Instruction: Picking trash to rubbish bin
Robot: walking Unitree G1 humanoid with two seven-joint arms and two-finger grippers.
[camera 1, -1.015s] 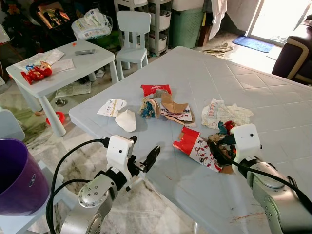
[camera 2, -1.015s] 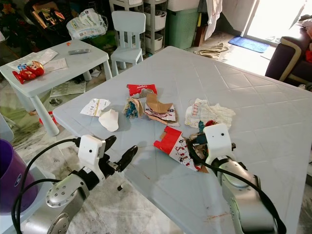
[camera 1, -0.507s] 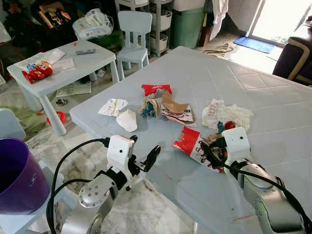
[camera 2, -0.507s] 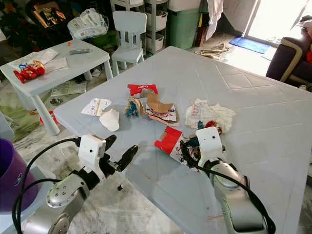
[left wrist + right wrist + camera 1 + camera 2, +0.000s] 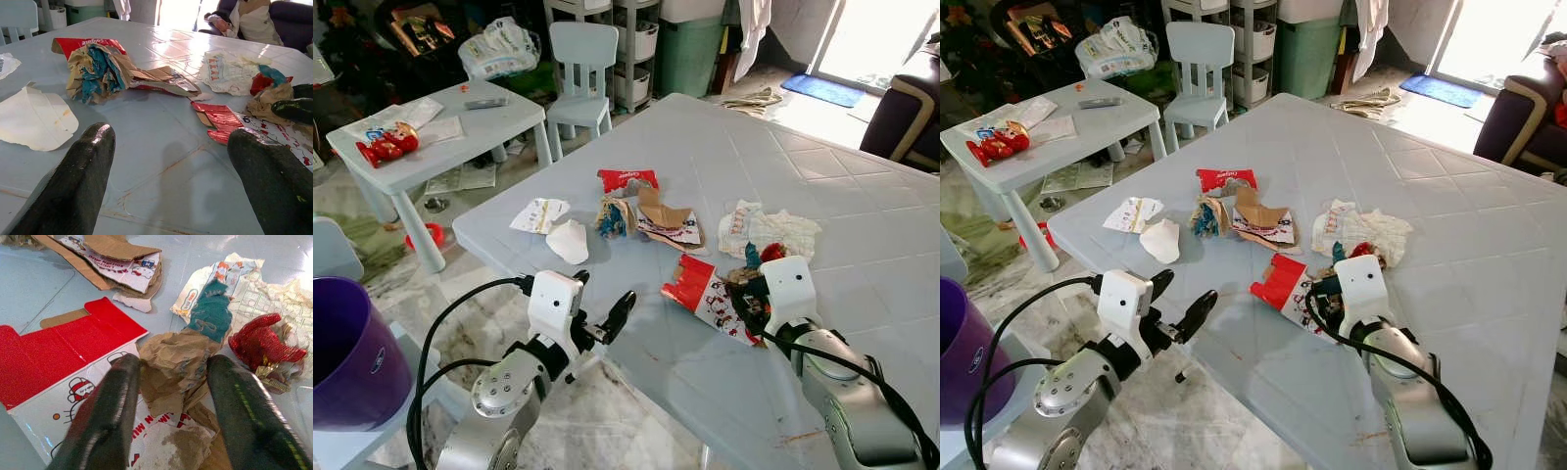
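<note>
Trash lies scattered on the pale blue table [image 5: 862,196]. A flattened red-and-white carton [image 5: 703,292] sits near the front edge, with a crumpled brown paper wad [image 5: 171,363] on its right end. My right gripper [image 5: 173,362] is open, one finger on each side of that wad. A teal scrap [image 5: 211,311] and red foil [image 5: 264,340] lie just beyond it. At the table's near-left edge, my left gripper [image 5: 604,315] hangs open and holds nothing. The purple bin [image 5: 342,357] stands on a small pale blue chair at the far left.
More litter lies mid-table: a red wrapper [image 5: 626,179], torn cardboard [image 5: 666,220], a white scrap [image 5: 568,242], a printed slip [image 5: 538,213] and crumpled white paper [image 5: 773,230]. A small white table [image 5: 440,137] and chair [image 5: 579,69] stand behind on the left, a sofa [image 5: 911,108] on the right.
My right gripper has come down a little over the carton, and it straddles the brown paper wad. The left arm has stayed put.
</note>
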